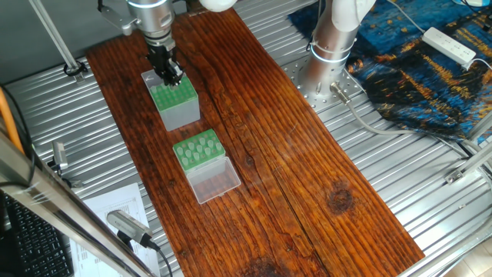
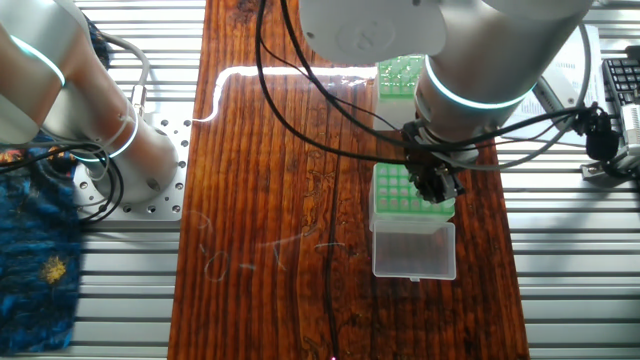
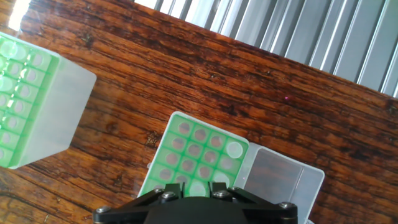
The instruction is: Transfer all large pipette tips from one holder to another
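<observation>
Green low rack [image 3: 193,155] shows clear holes in hand view.

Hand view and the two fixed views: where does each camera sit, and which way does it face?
One fixed view: high off one end of the brown wooden plank, looking along it; shows the hand over the taller grey-sided box with green holed top, silver arm base right.
The other fixed view: opposite end, facing back; arm base left.
Hand view: on the hand, facing down at the taller box with clear lid; hand's dark underside shows.
All share both boxes.
</observation>
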Tool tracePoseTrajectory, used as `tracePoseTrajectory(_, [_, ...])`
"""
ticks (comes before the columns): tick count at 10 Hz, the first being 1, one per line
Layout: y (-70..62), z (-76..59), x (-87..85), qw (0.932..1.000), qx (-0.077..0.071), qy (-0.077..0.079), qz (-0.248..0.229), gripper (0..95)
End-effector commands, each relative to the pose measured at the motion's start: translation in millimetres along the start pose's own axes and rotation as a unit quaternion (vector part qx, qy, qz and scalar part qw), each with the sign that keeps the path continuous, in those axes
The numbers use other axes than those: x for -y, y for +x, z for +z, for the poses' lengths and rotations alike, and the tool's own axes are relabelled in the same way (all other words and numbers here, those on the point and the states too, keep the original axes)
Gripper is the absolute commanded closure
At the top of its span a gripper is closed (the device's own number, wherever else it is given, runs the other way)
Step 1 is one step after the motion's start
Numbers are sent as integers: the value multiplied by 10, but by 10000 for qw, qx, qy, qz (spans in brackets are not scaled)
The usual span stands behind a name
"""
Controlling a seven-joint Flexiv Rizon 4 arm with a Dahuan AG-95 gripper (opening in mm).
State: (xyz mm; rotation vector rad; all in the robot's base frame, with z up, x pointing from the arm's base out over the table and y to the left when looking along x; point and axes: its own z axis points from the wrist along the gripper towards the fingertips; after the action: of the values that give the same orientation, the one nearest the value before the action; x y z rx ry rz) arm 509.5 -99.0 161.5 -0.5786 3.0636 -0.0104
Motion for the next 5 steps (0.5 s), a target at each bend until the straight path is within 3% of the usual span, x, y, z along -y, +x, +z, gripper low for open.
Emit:
tracePoseTrajectory(1, [-2,2,3,10000,-8,-10,-4,760])
tracePoseTrajectory(5, [1,44,16,10000,-7,-8,-15,760])
